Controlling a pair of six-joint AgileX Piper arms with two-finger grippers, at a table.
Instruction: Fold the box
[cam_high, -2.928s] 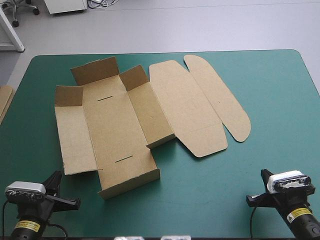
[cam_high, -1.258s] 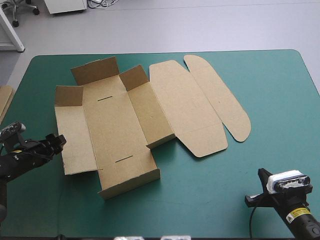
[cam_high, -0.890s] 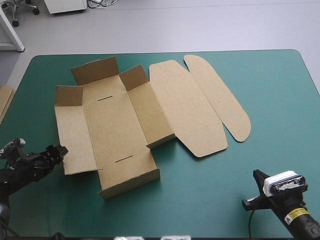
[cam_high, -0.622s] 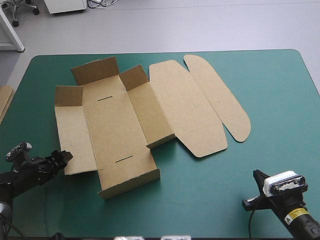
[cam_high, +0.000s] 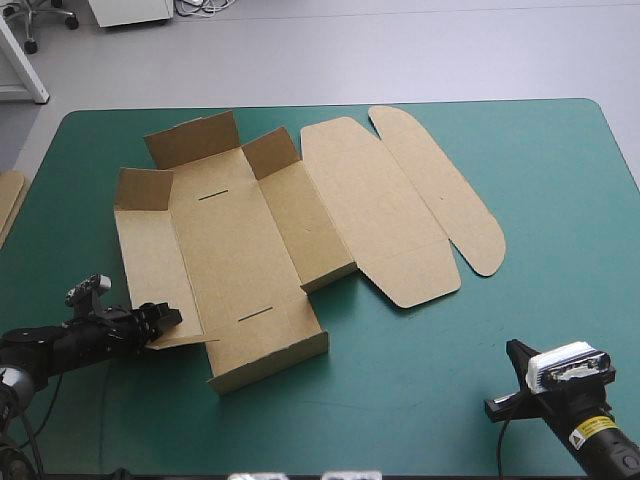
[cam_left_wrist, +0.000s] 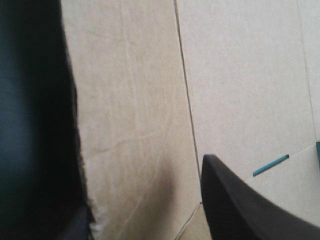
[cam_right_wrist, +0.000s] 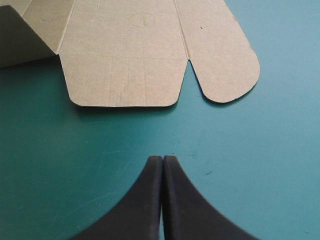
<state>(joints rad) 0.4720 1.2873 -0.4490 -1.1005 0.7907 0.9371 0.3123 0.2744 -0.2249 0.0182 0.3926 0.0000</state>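
Roughly, the box (cam_high: 235, 250) stretches left-to-right, lid (cam_high: 375, 210) rightward; left gripper (cam_high: 165, 320) spread, right gripper (cam_right_wrist: 163, 160) pressed together.

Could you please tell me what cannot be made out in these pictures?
- High view: left hand too small to show contact with the box; spare board cut off by the picture's left edge.
- Left wrist view: box fills it, outline cut off.
- Right wrist view: box mostly cut off.

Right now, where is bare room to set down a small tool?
Freest: the teal-green cover between the rounded flap of the box and the table's right edge; also the near strip between box and right gripper. Crowded: the near left corner, where the left gripper meets the box.
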